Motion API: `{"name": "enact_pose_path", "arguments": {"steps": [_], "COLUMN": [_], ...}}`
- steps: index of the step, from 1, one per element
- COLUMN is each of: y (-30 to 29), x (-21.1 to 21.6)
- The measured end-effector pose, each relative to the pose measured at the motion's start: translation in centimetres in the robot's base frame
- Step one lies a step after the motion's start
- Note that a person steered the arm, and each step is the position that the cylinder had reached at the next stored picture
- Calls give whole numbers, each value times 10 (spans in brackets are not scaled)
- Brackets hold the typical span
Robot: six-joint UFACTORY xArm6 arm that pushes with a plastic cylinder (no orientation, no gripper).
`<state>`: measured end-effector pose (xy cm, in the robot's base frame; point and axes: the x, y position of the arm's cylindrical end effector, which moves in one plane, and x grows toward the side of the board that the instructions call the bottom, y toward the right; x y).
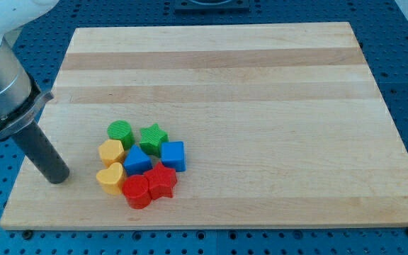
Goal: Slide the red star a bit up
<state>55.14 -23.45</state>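
Observation:
The red star lies on the wooden board in a tight cluster of blocks at the lower left. A red cylinder touches it on its left. A blue triangle and a blue cube sit just above it. My tip rests on the board at the view's left, well left of the cluster and roughly level with the red star.
The cluster also holds a green cylinder, a green star, a yellow hexagon and a yellow heart. The yellow heart is the block closest to my tip. The board's left edge runs just left of the rod.

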Motion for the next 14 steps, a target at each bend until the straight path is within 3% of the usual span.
{"name": "enact_pose_path", "arguments": {"steps": [3, 6, 8, 9, 11, 13, 14], "y": [18, 110, 74, 26, 31, 130, 130], "x": [-37, -52, -54, -52, -53, -66, -66]}}
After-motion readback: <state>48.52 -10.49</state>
